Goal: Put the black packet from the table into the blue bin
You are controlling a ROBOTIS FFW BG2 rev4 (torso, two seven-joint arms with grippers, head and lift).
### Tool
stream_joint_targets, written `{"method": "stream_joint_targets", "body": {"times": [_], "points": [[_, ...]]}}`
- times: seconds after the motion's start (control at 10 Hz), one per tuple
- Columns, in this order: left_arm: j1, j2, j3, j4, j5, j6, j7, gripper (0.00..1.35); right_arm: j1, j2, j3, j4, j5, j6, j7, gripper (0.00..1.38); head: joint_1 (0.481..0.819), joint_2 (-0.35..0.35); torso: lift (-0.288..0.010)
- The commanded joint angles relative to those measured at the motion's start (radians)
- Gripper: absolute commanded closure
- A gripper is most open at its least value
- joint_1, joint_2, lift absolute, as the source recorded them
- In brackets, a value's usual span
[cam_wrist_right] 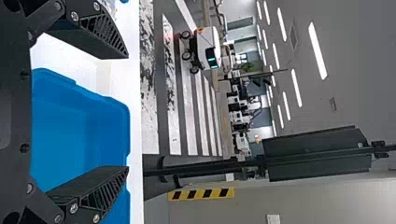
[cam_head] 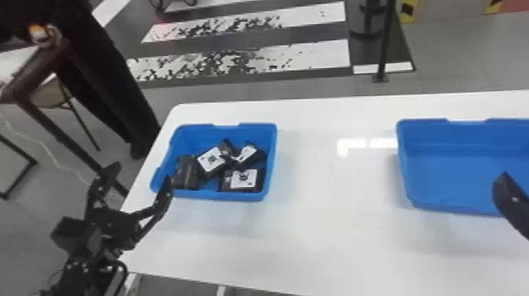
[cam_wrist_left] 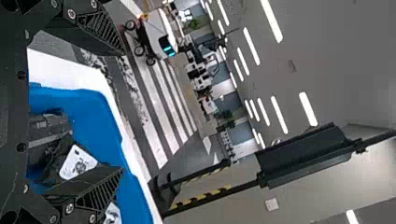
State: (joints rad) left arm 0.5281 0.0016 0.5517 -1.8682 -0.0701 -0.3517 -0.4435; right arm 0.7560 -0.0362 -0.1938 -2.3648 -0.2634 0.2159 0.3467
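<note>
My left gripper point(cam_head: 135, 183) is at the table's left edge, its fingers spread with nothing between them, beside the near left corner of the left blue bin point(cam_head: 228, 195). That bin holds several black packets point(cam_head: 186, 173), some with white labels. In the left wrist view the left gripper point(cam_wrist_left: 123, 112) stands open, with the bin point(cam_wrist_left: 93, 105) and a labelled packet point(cam_wrist_left: 77, 161) beyond. One finger of my right gripper point(cam_head: 509, 200) shows over the right blue bin point(cam_head: 464, 157). The right wrist view has the right gripper point(cam_wrist_right: 128, 112) open beside that bin point(cam_wrist_right: 60, 135), whose visible inside is bare.
Both bins stand on a white table point(cam_head: 334, 236), with a wide stretch of tabletop between them. A person stands beyond the table's far left corner. A dark pole point(cam_head: 383, 43) rises from the floor behind the table.
</note>
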Motion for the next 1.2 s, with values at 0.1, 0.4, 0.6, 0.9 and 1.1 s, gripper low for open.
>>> {"method": "stream_joint_targets", "body": {"times": [0.1, 0.4, 0.6, 0.9, 1.1], "points": [[0.117, -0.004, -0.083, -0.028, 0.176, -0.083, 0.060, 0.16, 0.000, 0.004, 0.000, 0.002, 0.006, 0.000, 0.000, 0.17, 0.695, 0.275, -0.110], [0.233, -0.004, -0.273, -0.057, 0.331, -0.181, 0.161, 0.16, 0.002, 0.009, 0.000, 0.002, 0.008, 0.000, 0.000, 0.17, 0.695, 0.234, -0.110], [0.245, -0.004, -0.320, -0.077, 0.347, -0.181, 0.183, 0.16, 0.005, 0.012, 0.000, 0.005, 0.014, 0.000, 0.002, 0.17, 0.695, 0.190, -0.110], [0.245, -0.004, -0.346, -0.087, 0.353, -0.183, 0.190, 0.16, 0.002, 0.015, 0.000, 0.005, 0.018, 0.000, 0.002, 0.17, 0.695, 0.135, -0.110], [0.250, -0.004, -0.344, -0.087, 0.361, -0.188, 0.195, 0.16, 0.002, 0.015, 0.000, 0.005, 0.018, 0.000, 0.002, 0.17, 0.695, 0.132, -0.110]]}}
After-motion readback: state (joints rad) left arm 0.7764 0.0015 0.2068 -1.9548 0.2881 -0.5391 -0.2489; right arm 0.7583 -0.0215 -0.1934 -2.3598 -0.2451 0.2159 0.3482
